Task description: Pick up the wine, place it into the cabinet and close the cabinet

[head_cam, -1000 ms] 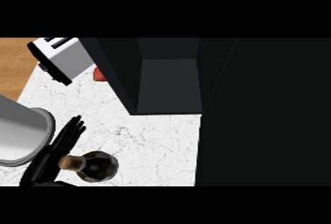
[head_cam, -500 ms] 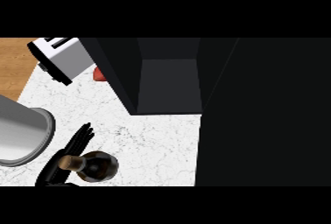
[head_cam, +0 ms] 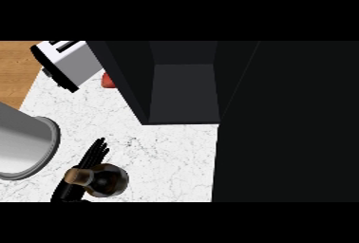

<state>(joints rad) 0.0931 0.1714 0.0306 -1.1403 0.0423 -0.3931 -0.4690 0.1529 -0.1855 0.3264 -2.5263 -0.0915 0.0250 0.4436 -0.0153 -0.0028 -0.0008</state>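
White marbled counter (head_cam: 161, 152) shows at lower left, where the left hand (head_cam: 69, 189) has its fingers (head_cam: 98, 149) straight and close together, not curled. They lie against the left side of the wine (head_cam: 107, 181), which stands upright, seen from above. The thumb is hidden and the wrist cut off below. Just left stands a grey cylinder (head_cam: 21, 147). Farther up are the open black cabinet (head_cam: 182, 90), a toaster (head_cam: 67, 61) and a red thing (head_cam: 108, 80), half hidden.

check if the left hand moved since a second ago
Yes: the left hand has shifted right, toward the open cabinet, closing on the wine bottle.
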